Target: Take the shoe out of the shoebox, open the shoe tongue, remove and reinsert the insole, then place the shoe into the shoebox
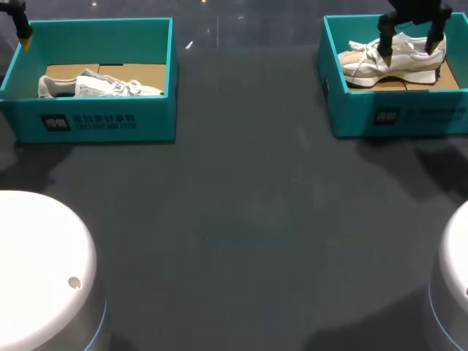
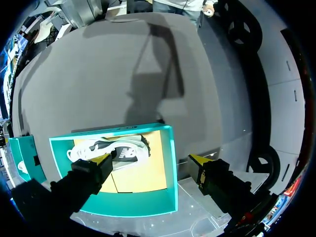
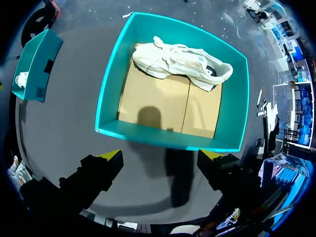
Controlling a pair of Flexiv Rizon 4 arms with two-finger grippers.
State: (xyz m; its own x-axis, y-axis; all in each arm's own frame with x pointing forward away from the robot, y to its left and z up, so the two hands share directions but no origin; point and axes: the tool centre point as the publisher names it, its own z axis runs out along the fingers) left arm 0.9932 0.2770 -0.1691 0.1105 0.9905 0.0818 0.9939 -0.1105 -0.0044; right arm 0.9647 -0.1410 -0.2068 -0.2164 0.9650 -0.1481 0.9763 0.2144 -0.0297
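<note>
The beige-and-white shoe (image 1: 391,62) is sitting inside the right shoebox (image 1: 395,113), on the brown cardboard floor and close to the box's far wall. It's side-on with its laces loose on top. That teal box is at the far right corner of the desk (image 1: 241,219).

The right pincer (image 3: 160,154) hangs over it with its fingers spread wide and nothing between them. From the wrist camera the yellow tips sit over the dark desk just short of the box's near wall, with the shoe ahead of them. In the head view the fingers line up with the shoe, so honestly it's hard to say how high above the box the pincer is. It doesn't look like it's touching anything, though.

Over at the far left corner there's the left shoebox (image 1: 102,121), same teal colour, with a white shoe (image 1: 102,86) lying lengthwise on its cardboard floor. The left pincer (image 2: 153,159) is above that box, also opened wide and carrying nothing. One yellow tip is over the shoe and the other is out past the box's side wall. In the head view only one of its tips pokes in at the far left corner.

The two boxes are well apart, with a dark stretch of desk between them. The arms' white round bases (image 1: 36,270) sit at the near corners.
</note>
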